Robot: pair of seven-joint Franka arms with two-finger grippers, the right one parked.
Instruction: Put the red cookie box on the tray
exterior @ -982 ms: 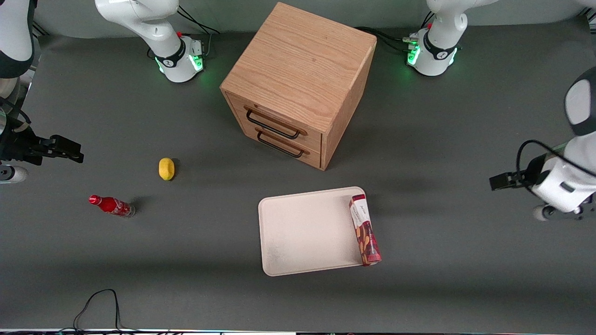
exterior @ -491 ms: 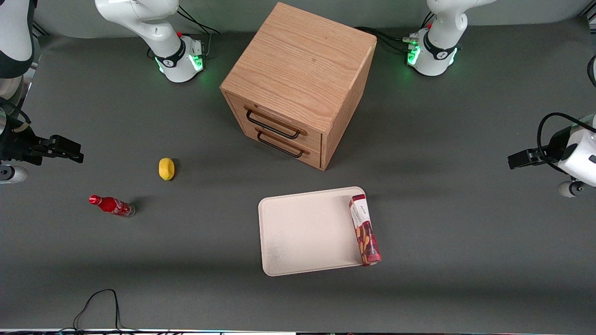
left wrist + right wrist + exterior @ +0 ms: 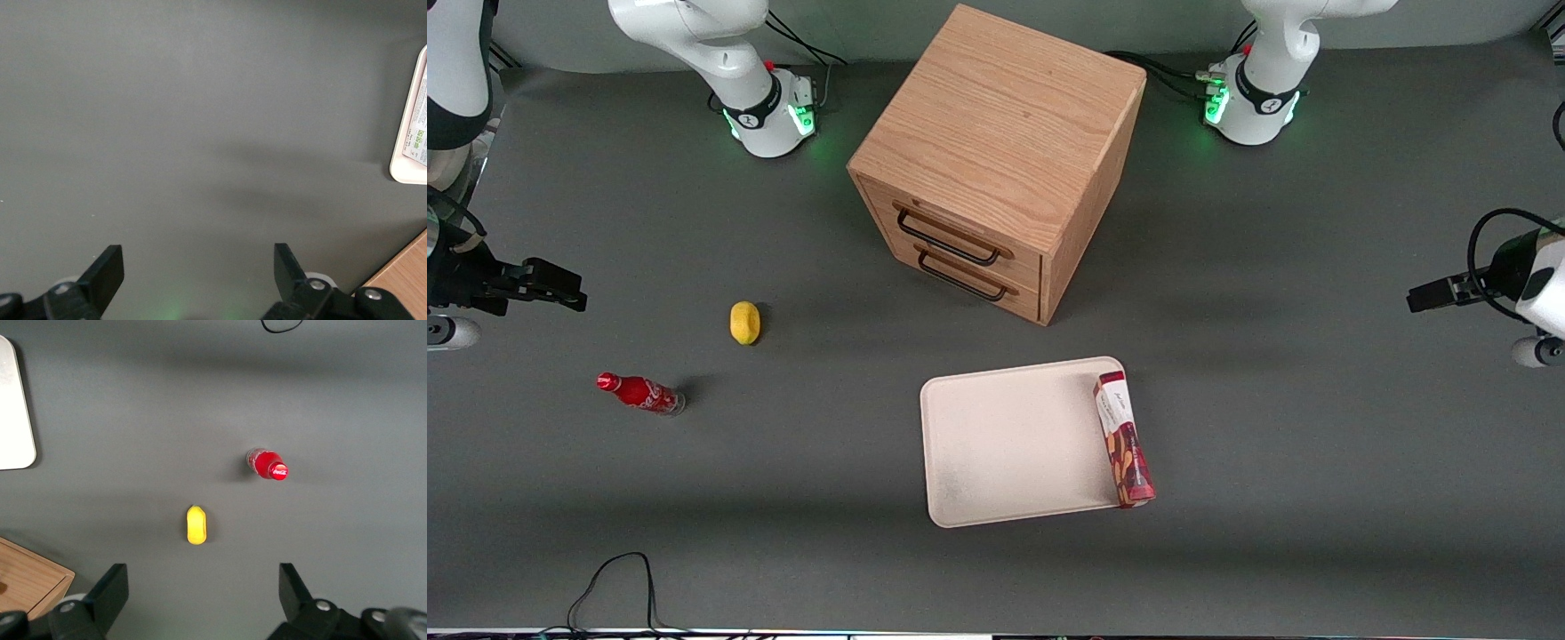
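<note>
Dark-red cardboard cookie box (image 3: 1125,440) unmoved on off-white rectangular tray's (image 3: 1005,444) edge | my gripper (image 3: 198,267) spread wide, empty, withdrawn, seemingly higher.

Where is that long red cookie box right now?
In the front view, the red cookie box lies along the tray edge nearest the working arm's end, nearer the camera than the wooden cabinet. The open gripper hangs far off, touching nothing.

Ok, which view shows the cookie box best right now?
The front view: the whole cookie box shows, lying along the tray edge nearest the working arm. The left wrist view catches only its white end; the right wrist view misses it. The gripper hangs open over bare table, away from it.
</note>
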